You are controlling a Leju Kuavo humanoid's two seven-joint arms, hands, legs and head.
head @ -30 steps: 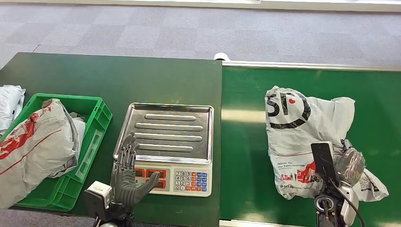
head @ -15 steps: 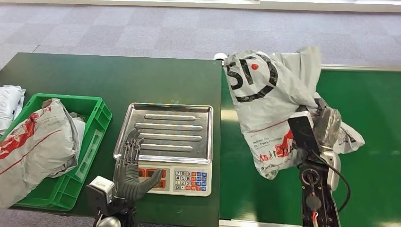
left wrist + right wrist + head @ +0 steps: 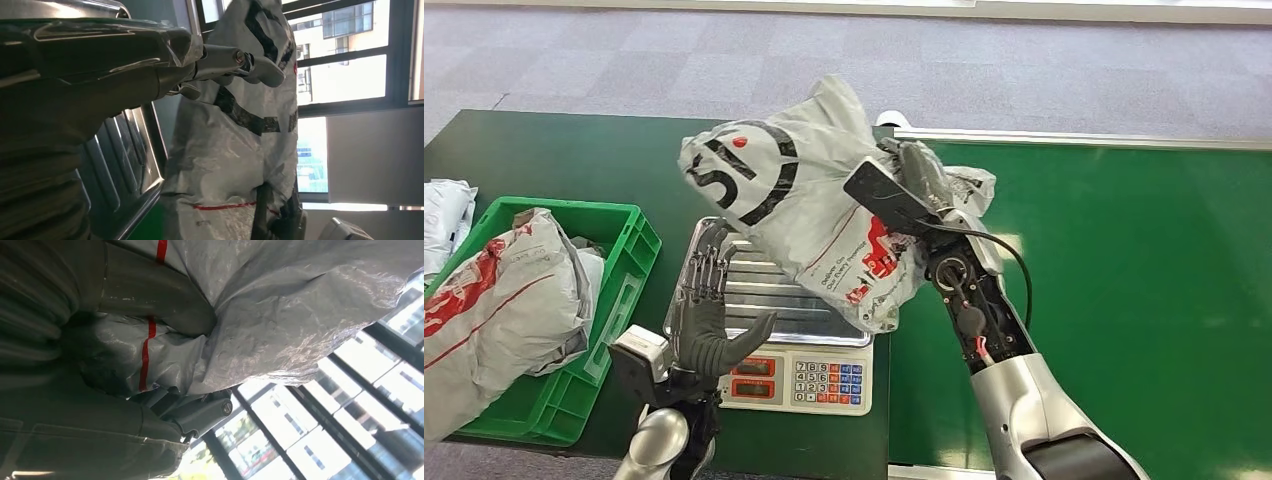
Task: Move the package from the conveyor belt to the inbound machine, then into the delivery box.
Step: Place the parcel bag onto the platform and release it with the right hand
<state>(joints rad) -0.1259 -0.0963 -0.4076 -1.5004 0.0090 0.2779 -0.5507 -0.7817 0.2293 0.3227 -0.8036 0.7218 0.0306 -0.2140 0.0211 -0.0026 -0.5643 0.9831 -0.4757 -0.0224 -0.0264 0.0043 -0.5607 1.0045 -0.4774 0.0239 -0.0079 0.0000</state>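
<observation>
A grey plastic package [image 3: 789, 205] with black lettering and a red stripe hangs in the air above the steel tray of the scale [image 3: 769, 300]. My right hand [image 3: 919, 180] grips its right side, and the bag [image 3: 280, 320] bulges around the fingers [image 3: 160, 300] in the right wrist view. My left hand [image 3: 707, 320] is open with fingers apart at the tray's near left corner, just below the bag. In the left wrist view the bag [image 3: 235, 150] hangs beside the tray rim [image 3: 150, 155], past my left hand [image 3: 90, 85]. A green crate [image 3: 604, 330] holding other grey bags sits at the left.
The green conveyor belt [image 3: 1124, 300] stretches to the right of the dark green table [image 3: 624, 160]. The scale's keypad and display [image 3: 804, 380] face me at the table's near edge. Another white bag [image 3: 444, 220] lies at the far left edge, beyond the crate.
My right hand has lifted the package off the conveyor belt and carried it left to above the scale tray. My left hand has risen slightly beside the tray.
</observation>
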